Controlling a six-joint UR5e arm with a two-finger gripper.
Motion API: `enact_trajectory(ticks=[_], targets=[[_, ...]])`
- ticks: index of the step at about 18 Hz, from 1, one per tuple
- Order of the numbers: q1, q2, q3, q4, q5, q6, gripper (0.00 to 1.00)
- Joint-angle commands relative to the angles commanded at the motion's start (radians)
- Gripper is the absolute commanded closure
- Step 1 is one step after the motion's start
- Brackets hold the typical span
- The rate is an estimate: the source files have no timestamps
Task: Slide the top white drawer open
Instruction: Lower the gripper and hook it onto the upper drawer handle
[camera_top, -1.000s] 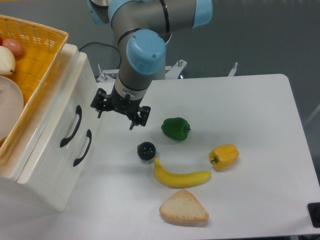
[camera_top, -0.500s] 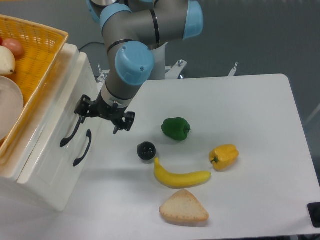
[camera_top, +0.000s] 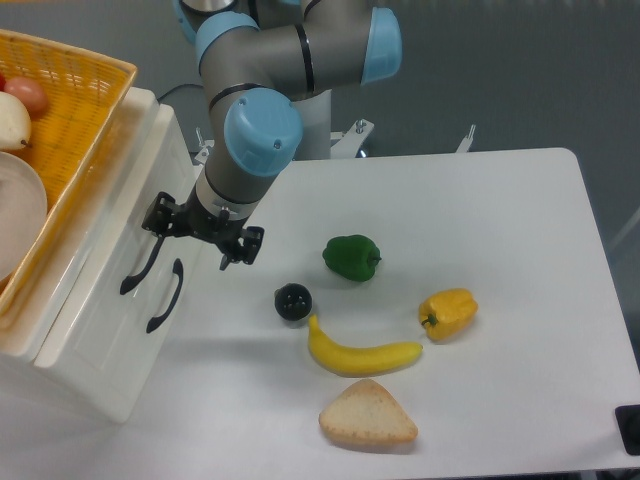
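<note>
The white cabinet stands at the left, and the top white drawer (camera_top: 112, 248) looks shut, flush with the lower one. Its curved black handle (camera_top: 137, 270) runs down the front. My gripper (camera_top: 187, 247) hangs open just in front of the cabinet, pointing down. Its left finger (camera_top: 153, 220) is at the upper end of that handle and its right finger (camera_top: 240, 247) is out over the table. Nothing is between the fingers, and I cannot tell whether the left finger touches the handle.
The lower drawer's handle (camera_top: 165, 296) sits just beside the top one. A yellow wicker basket (camera_top: 75, 95) rests on the cabinet. On the table lie a green pepper (camera_top: 351, 257), a black round object (camera_top: 293, 301), a banana (camera_top: 362, 354), a yellow pepper (camera_top: 448, 312) and a bread slice (camera_top: 367, 414).
The gripper has moved left, from over the table near the green pepper to the cabinet front by the top handle. It stays open. Nothing else has moved.
</note>
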Motion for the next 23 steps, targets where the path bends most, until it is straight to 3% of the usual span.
enact_trajectory(ticks=[23], targets=[[-0.029,-0.017,-0.003,0.005,0.008,0.008,0.0]])
